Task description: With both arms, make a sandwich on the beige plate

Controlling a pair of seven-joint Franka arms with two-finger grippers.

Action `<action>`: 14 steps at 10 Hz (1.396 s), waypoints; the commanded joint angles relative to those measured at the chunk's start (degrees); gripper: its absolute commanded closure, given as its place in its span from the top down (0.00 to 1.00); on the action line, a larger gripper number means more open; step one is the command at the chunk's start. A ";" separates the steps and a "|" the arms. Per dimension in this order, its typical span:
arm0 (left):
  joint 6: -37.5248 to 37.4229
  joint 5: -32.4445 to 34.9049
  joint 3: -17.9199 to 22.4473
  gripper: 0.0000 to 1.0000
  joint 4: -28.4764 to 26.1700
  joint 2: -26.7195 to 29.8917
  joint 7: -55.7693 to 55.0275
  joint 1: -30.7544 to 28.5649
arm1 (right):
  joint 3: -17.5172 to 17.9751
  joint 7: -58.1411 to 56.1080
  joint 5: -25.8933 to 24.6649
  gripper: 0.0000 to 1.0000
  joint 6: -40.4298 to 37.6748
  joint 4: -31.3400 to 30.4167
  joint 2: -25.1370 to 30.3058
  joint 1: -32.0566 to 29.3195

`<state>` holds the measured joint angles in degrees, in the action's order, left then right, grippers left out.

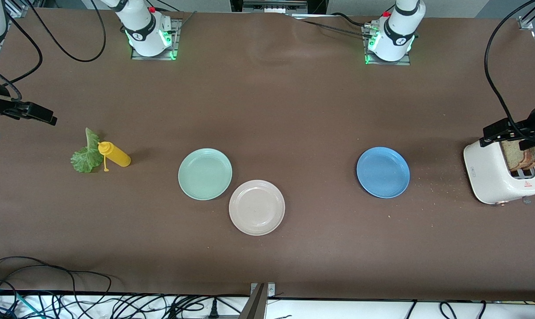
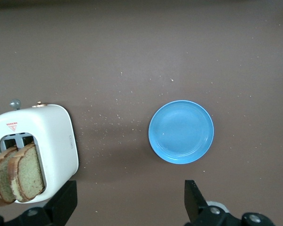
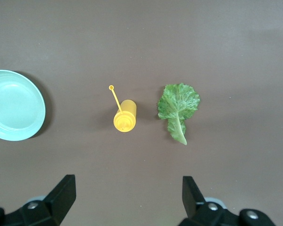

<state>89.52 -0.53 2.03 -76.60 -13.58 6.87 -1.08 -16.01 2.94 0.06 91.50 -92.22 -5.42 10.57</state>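
The beige plate (image 1: pixel 257 207) lies bare near the table's middle, close to the mint-green plate. A ruffled green lettuce leaf (image 1: pixel 85 157) (image 3: pixel 178 106) lies flat toward the right arm's end. Speckled brown bread slices (image 1: pixel 517 155) (image 2: pixel 19 176) stand in the white toaster (image 1: pixel 493 175) (image 2: pixel 52 141) at the left arm's end. My left gripper (image 1: pixel 513 135) (image 2: pixel 130 193) hangs open and empty over the toaster's edge. Up in the air over the table's end beside the lettuce, my right gripper (image 1: pixel 32 113) (image 3: pixel 127 188) is open with nothing in it.
A yellow sauce bottle (image 1: pixel 114 154) (image 3: pixel 125 115) stands upright near the lettuce. The mint-green plate (image 1: pixel 205 173) (image 3: pixel 14 106) and a blue plate (image 1: pixel 383 172) (image 2: pixel 181 132) are bare. Crumbs dot the table between the blue plate and the toaster.
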 commanded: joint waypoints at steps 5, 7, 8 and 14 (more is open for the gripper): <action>-1.19 1.06 -0.01 1.00 1.63 -0.48 -0.98 1.34 | 0.01 0.40 0.03 1.00 -0.27 0.63 -0.21 0.06; -1.19 1.06 -0.01 1.00 1.45 -0.48 -0.98 1.34 | 0.01 0.40 0.11 1.00 -0.27 0.63 -0.21 0.06; -1.36 1.06 -0.01 1.00 1.45 -0.48 -0.98 1.34 | -0.07 0.49 1.24 1.00 -0.27 0.63 -0.21 -0.20; -1.45 1.06 -0.01 1.00 1.28 -0.48 -0.98 1.34 | -0.08 0.40 1.52 1.00 -0.89 0.63 -0.12 -0.20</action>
<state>89.04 -0.29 2.04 -76.41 -13.69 6.24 0.07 -16.08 3.06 0.52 91.42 -92.22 -5.51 10.42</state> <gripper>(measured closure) 0.000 0.000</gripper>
